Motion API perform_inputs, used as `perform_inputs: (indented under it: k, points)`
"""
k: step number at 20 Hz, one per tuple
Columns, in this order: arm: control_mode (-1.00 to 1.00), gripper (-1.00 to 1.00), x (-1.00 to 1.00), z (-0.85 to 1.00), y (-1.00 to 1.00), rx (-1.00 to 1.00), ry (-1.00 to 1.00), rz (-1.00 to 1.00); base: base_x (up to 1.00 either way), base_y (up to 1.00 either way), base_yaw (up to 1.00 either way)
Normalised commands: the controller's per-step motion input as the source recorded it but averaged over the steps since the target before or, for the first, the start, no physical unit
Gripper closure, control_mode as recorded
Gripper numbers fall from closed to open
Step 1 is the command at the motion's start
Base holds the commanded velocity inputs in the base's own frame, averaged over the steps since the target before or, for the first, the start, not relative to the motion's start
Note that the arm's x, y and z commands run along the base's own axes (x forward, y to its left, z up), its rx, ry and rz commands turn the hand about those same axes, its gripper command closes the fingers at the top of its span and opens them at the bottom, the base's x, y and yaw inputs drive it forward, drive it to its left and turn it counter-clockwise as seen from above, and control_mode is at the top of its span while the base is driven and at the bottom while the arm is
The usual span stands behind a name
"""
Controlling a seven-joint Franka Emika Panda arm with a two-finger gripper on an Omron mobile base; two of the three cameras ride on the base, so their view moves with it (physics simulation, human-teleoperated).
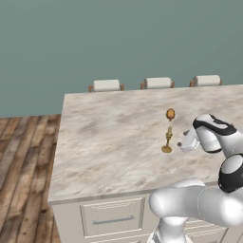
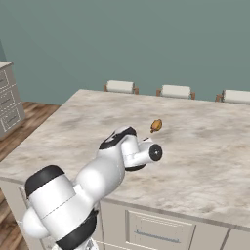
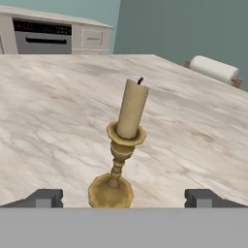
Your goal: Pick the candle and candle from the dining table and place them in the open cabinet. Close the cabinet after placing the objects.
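Pincer (image 3: 124,197) standing wide open, gripping nothing, dark tips flanking base of tan taper candle (image 3: 131,110). Candle standing upright, slightly tilted, in turned brass holder (image 3: 114,175) on worktop (image 1: 109,137); nothing lifted yet. Judged: task barely starting; grasping, carrying, cabinet closing all remaining. Worktop showing beige veined marble look; small brown oval thing (image 1: 170,114) lying beyond candle.

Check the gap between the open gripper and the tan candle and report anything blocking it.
Nothing visible blocks it. In the hand view the tan candle on its brass holder stands straight ahead of the gripper, jaws wide, with bare dining table between.
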Motion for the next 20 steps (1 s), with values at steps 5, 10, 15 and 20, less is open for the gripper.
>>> perform_inputs:
  k: [5, 10, 15, 20]
  points:
    - [-1.0, -1.0, 0.11, -0.09, 0.0, -0.02, 0.0, -0.02, 0.0, 0.0, 0.0]
    - [-1.0, -1.0, 0.07, -0.06, -0.01, -0.02, 0.0, -0.03, 0.0, 0.0, 0.0]
    - [-1.0, -1.0, 0.02, -0.01, -0.03, -0.01, 0.0, -0.03, 0.0, 0.0, 0.0]
    - [-1.0, -1.0, 0.02, 0.0, -0.09, 0.0, 0.0, -0.03, 0.0, 0.0, 0.0]
